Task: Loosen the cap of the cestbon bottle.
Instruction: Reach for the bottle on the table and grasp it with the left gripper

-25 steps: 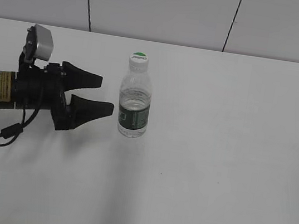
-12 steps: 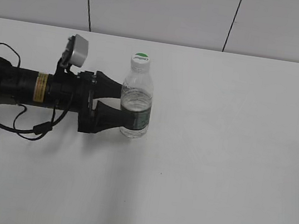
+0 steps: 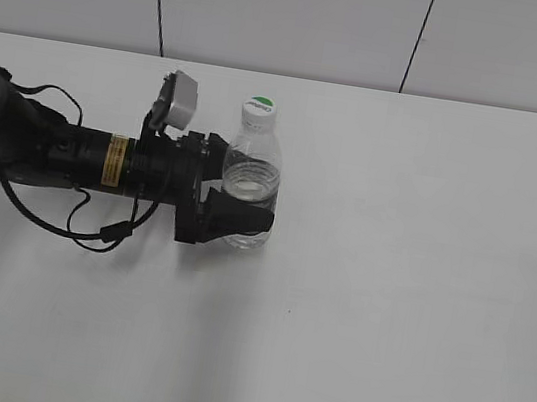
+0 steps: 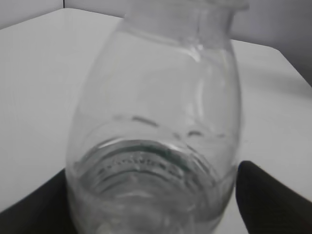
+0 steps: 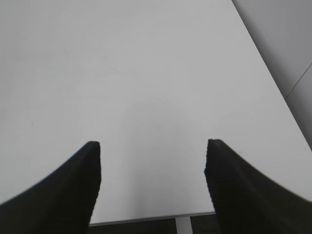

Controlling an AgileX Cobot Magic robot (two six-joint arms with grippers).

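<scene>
The white table [image 3: 413,314] carries everything here, and the left arm [image 3: 63,155] lies low along it from the left edge, so a push along that line is the main hazard: the cestbon bottle [image 3: 250,183], standing upright just left of the table's middle, is light and only partly filled, and could slide or tip away to the right. The left gripper [image 3: 241,197] has its jaws on either side of the bottle's lower body, the near one across the green label; they look closed against it, though real contact cannot be confirmed, and the left wrist view shows the bottle [image 4: 156,126] filling the space between the dark fingertips [image 4: 270,200]. A soft squeeze could let the bottle spin when torque comes; a hard one could buckle the thin wall. The right gripper [image 5: 152,183] hangs with jaws apart over bare table, holding nothing. The cap [image 3: 259,110] sits untouched on top, still to be reached.
</scene>
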